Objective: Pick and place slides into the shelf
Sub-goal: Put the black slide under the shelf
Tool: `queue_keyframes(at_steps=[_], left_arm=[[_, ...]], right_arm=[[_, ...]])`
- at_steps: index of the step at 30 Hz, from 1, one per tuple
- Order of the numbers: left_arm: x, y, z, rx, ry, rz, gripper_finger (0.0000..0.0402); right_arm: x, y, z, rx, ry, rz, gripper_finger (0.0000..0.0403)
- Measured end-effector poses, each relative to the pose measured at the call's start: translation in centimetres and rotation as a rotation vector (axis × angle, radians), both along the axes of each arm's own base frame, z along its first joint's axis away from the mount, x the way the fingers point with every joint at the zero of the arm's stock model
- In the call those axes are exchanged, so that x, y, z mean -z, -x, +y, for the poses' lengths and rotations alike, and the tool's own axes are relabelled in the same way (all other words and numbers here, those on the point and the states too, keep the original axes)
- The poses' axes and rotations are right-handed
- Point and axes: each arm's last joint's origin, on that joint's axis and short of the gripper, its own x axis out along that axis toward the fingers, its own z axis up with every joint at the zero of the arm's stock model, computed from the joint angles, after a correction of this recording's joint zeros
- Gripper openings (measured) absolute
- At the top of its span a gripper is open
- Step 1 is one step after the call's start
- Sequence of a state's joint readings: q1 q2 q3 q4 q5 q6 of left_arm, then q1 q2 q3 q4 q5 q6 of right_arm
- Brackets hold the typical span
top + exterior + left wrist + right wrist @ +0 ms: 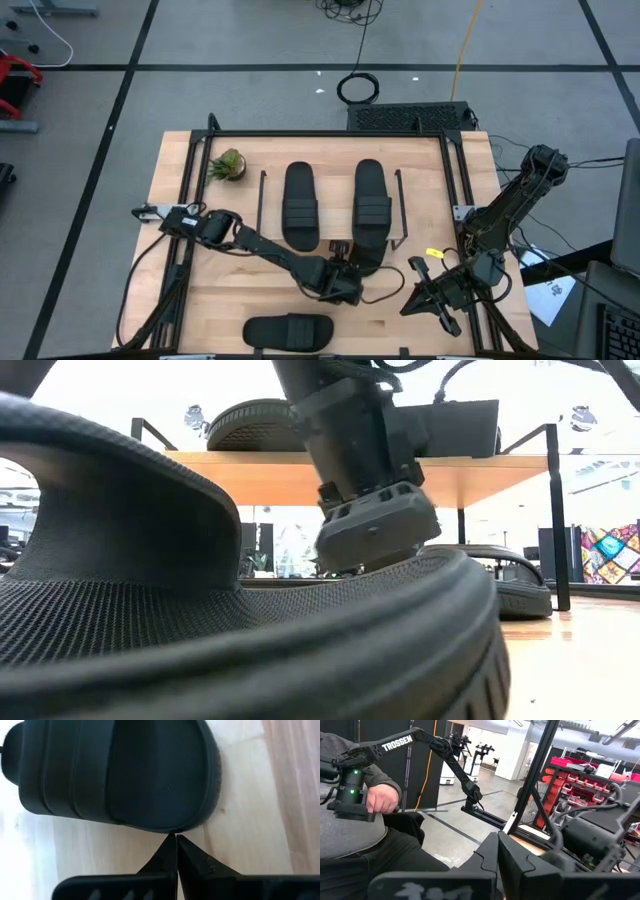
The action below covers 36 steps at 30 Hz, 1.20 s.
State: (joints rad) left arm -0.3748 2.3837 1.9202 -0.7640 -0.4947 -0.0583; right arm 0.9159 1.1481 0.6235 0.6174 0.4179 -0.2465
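Note:
Two black slides (pixel 300 205) (pixel 371 205) lie side by side on the shelf (pixel 262 205), soles down. The right one reaches past the shelf's near edge. A third slide (pixel 288 333) lies on the table by the near edge and fills the low view (pixel 200 620). In that view another slide (pixel 520 595) shows low under the shelf's top board (pixel 250 478). My left gripper (pixel 175 836) is shut, its tips at a slide's sole edge; in the high view it (pixel 350 272) is just near-left of the right slide's near end. My right gripper (pixel 497 837) waits shut by the table's right edge (pixel 430 290). My left gripper touches the slide only with its shut fingertips (pixel 170 847). They meet the sole's rim (pixel 167 827) near its rounded end, past the strap. The fingers come low and pointing steeply down from the near-left. The slide lies flat, sole down, on wood.
A small potted plant (pixel 228 165) stands at the table's far left. The black table frame runs along the edges (pixel 455 180). Bare wood lies near the middle (pixel 230 290). In the right wrist view a seated person (pixel 365 820) holds a control arm beyond the table.

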Motion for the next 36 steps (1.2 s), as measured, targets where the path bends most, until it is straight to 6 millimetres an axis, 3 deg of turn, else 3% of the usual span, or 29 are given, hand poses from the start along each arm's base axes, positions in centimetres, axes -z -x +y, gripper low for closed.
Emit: queue_keyframes(at_steps=[21,25,30,36], left_arm=[[-0.7,-1.6,-0.8,0.149,0.076,-0.121,0.0],[-0.6,-1.2,-2.0,0.254,0.16,-0.084,0.0],[-0.8,-1.6,-4.0,0.351,0.236,-0.179,0.0],[0.0,-2.4,-3.3,0.326,0.233,-0.213,0.0]], right_arm=[[0.0,0.0,0.0,0.0,0.002,0.0,0.0],[0.0,0.0,0.0,0.001,0.003,-0.001,0.0],[0.0,0.0,0.0,0.0,0.004,-0.002,0.0],[0.0,0.0,0.0,0.0,0.003,-0.001,0.0]])
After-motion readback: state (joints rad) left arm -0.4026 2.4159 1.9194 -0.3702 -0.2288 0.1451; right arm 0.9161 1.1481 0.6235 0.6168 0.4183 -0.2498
